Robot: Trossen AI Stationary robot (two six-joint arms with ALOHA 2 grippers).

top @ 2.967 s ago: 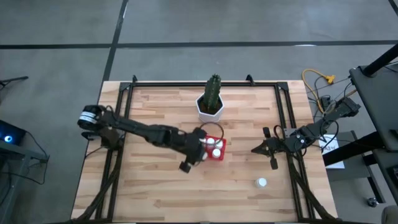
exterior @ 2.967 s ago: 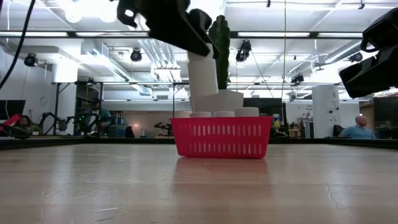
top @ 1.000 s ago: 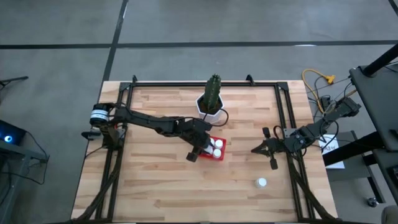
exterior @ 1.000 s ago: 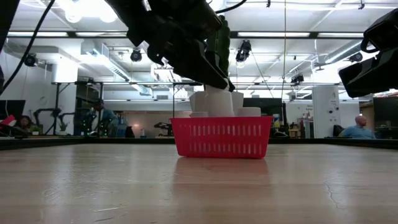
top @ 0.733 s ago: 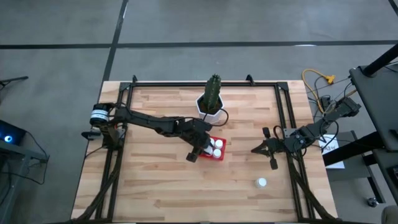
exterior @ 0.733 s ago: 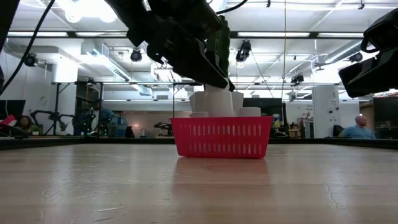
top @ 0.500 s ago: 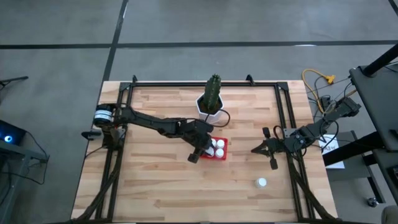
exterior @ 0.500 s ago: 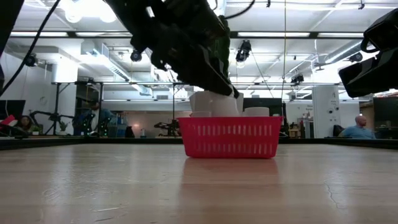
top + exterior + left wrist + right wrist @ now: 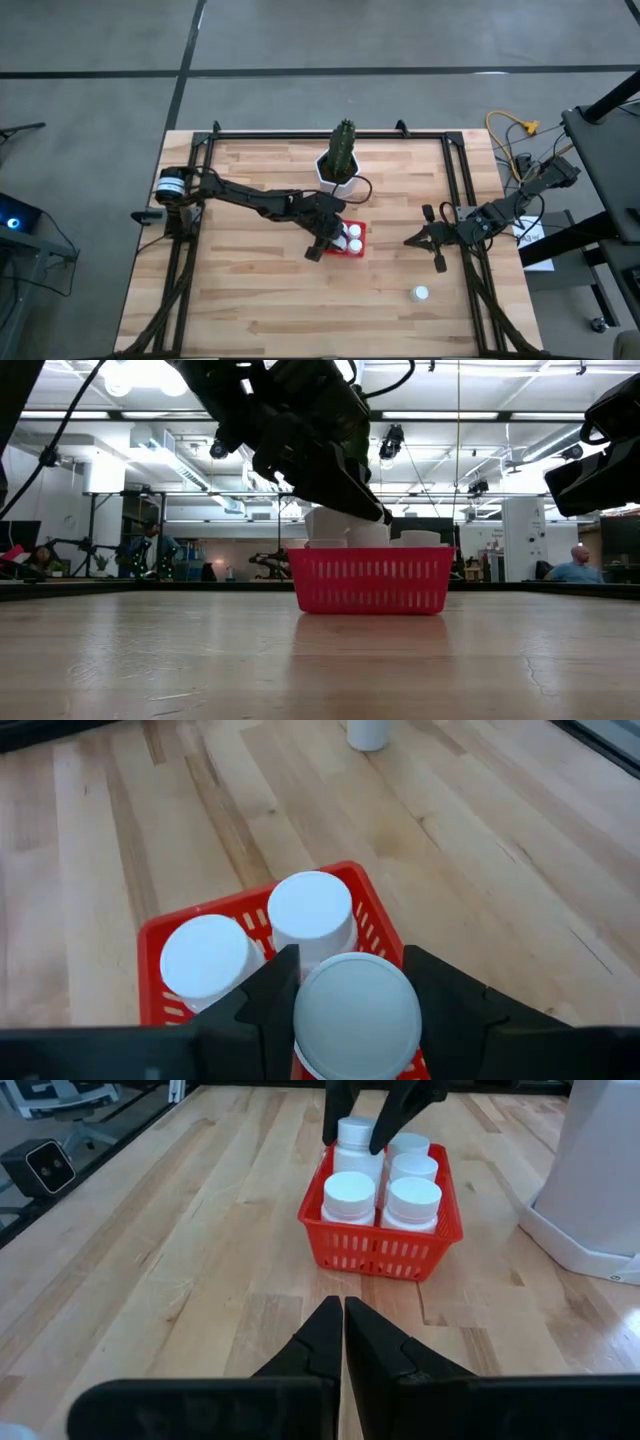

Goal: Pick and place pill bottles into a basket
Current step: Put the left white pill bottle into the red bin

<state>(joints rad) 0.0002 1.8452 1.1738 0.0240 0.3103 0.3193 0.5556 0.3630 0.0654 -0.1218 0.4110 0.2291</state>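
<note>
The red basket (image 9: 354,240) stands on the wooden table a little right of its middle, with several white pill bottles upright in it (image 9: 350,1195). My left gripper (image 9: 330,238) is over the basket's left side, shut on one more pill bottle (image 9: 355,1010), which stands taller than the others (image 9: 328,525). One pill bottle (image 9: 421,294) stands alone on the table near the front right. My right gripper (image 9: 412,240) is shut and empty, to the right of the basket, above the table. My left gripper pinches the pill bottle just under its cap (image 9: 357,1138) between its two fingers (image 9: 275,990), which come slanting down from above and from the table's left. The bottle is upright with its lower part inside the basket. I cannot tell whether it stands on the basket's floor.
A white pot with a green cactus (image 9: 338,172) stands just beyond the basket, toward the far edge. Black frame rails (image 9: 460,190) run along the table's left, right and far sides. Bare wood lies in front of the basket and at the near left.
My left gripper, still shut on the bottle, has gone a little toward the table's right edge and slightly down. The basket, with the bottles in it, has slid a short way along the table toward the right edge. My right arm has kept still.
</note>
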